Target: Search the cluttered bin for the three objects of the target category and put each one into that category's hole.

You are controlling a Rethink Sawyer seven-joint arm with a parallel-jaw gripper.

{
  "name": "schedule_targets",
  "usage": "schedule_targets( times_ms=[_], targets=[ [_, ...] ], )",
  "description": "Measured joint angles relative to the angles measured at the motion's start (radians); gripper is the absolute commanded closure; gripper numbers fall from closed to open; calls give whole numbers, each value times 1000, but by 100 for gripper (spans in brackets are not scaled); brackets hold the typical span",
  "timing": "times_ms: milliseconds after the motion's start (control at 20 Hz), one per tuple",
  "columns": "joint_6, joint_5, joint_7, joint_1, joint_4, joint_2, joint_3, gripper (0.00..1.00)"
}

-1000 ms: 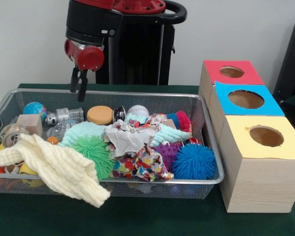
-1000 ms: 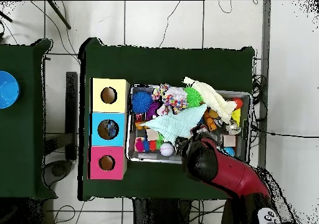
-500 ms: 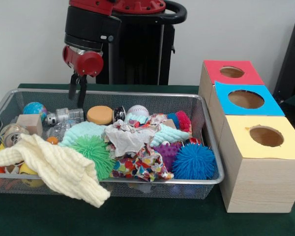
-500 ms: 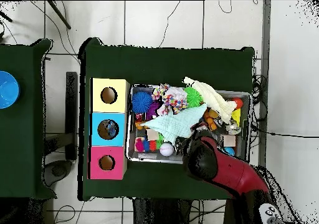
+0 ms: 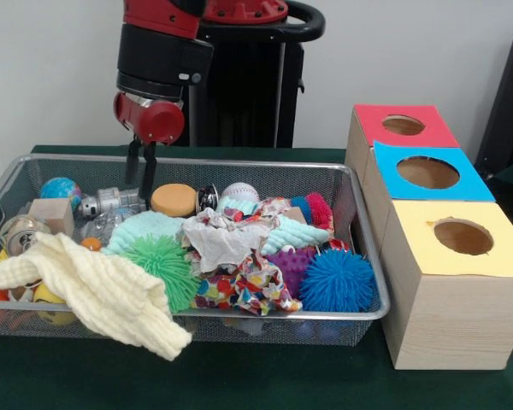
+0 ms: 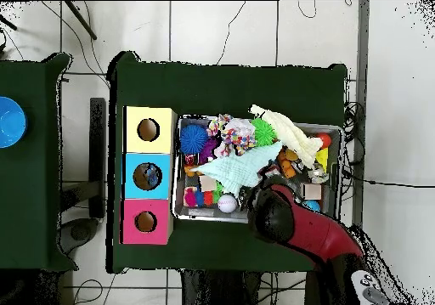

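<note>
- A wire-mesh bin (image 5: 359,248) crowded with toys and cloths stands on a green-covered table (image 5: 239,376), just beside a row of three wooden boxes.
- The boxes carry a red top (image 5: 403,125), a blue top (image 5: 427,172) and a yellow top (image 5: 463,237), each cut with one round hole; the yellow one stands nearest the camera in the front view.
- Inside the bin: a spiky blue ball (image 5: 337,280) in the corner by the yellow box, a spiky purple ball (image 5: 292,260) touching it, a spiky green ball (image 5: 164,263) near the middle.
- A cream knitted cloth (image 5: 103,295) spills over the bin's front rim; a patterned cloth (image 5: 248,282) and a pale crumpled cloth (image 5: 218,239) lie heaped at the centre.
- Toward the far wall sit a globe ball (image 5: 60,190), a wooden block (image 5: 51,213), an orange disc (image 5: 173,199) and a white baseball (image 5: 239,191).
- The red-and-black arm's gripper (image 5: 142,176) hangs inside the bin at its far wall, just beside the orange disc; its two dark fingers sit close together, empty, though whether they are fully clenched cannot be told.
</note>
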Motion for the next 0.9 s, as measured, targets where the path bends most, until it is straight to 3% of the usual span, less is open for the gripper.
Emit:
schedule_targets(
  times_ms=[900],
  targets=[
    [-106, -41, 0, -34, 1, 42, 39, 0]
  ],
)
